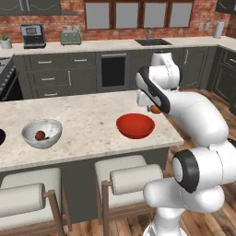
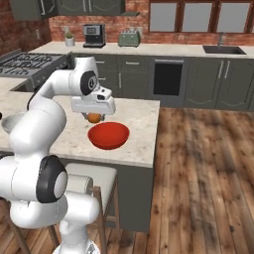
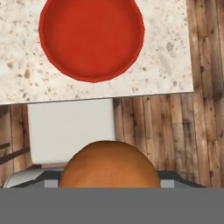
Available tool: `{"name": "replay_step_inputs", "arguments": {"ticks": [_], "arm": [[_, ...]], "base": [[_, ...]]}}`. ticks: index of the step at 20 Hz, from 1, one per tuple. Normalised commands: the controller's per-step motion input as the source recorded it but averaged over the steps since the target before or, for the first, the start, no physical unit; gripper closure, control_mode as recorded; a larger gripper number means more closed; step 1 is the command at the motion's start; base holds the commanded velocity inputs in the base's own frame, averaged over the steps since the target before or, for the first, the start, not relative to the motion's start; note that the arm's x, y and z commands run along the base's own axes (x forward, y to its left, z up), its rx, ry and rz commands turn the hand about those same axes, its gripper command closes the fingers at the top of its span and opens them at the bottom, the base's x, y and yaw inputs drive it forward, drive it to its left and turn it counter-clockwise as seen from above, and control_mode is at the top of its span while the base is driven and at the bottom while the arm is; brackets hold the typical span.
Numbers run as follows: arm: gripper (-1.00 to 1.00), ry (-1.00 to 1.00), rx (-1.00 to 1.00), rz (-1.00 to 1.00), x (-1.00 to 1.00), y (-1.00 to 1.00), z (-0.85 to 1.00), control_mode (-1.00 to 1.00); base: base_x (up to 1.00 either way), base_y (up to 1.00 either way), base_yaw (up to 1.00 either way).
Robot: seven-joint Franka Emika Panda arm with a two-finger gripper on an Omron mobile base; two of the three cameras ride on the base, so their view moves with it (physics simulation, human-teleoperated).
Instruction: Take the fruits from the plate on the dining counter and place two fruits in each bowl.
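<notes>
End effector (image 2: 94, 117) closed on an orange fruit (image 2: 94, 117); in the hand view the fruit (image 3: 109, 165) sits right at the fingertips and hides most of them. From the left base view I catch just a sliver of that orange (image 1: 156, 109) behind my forearm. I'm holding it in the air by the near edge of the dining counter (image 2: 136, 144), short of the red bowl (image 2: 108, 135) and not touching it.

Red bowl (image 1: 135, 125) stands upright on the counter (image 1: 92, 120) near its right end, with nothing in it as seen from the hand view (image 3: 91, 37). Hand view looks down past the counter (image 3: 175, 65) edge to a white stool seat (image 3: 70, 129) and wood plank floor (image 3: 175, 135) below.

Grey-white bowl (image 1: 42, 133) stands well apart to the left on the same counter, with the dark red-brown fruit (image 1: 40, 135) inside. A dark rounded edge at the far left border of the left base view may be the plate (image 1: 1, 137); too little of it to tell.

Two cushioned stools (image 1: 124, 173) are tucked against the counter's near side. Back counter carries a coffee machine (image 1: 33, 35), a green toaster (image 1: 70, 36), a sink (image 1: 152, 42); an oven (image 1: 113, 70) sits in the dark cabinets below, and a gas hob (image 2: 27, 62) to the left.
</notes>
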Motion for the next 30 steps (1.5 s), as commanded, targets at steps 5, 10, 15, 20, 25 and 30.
{"name": "replay_step_inputs", "arguments": {"ticks": [5, 10, 15, 20, 25, 30], "arm": [[1.0, 0.0, 0.0, 0.01, 0.34, 0.0, 0.0, -1.0], [1.0, 0.01, 0.0, 0.07, 1.0, 0.0, -0.1, -1.0], [1.0, 0.02, 0.03, 0.1, 0.82, 0.0, -0.48, -1.0], [1.0, 0.0, 0.02, 0.11, 0.45, 0.02, -0.53, -1.0], [1.0, 0.0, 0.0, 0.11, 0.35, 0.06, -0.59, -1.0], [1.0, 0.0, 0.0, 0.07, 0.17, 0.2, -0.46, -1.0]], "base": [[0.4, 0.0, 0.01], [0.0, 0.0, 0.0], [0.0, 0.0, 0.0], [0.0, 0.0, 0.0], [0.0, 0.0, 0.0], [0.0, 0.0, 0.0]]}}
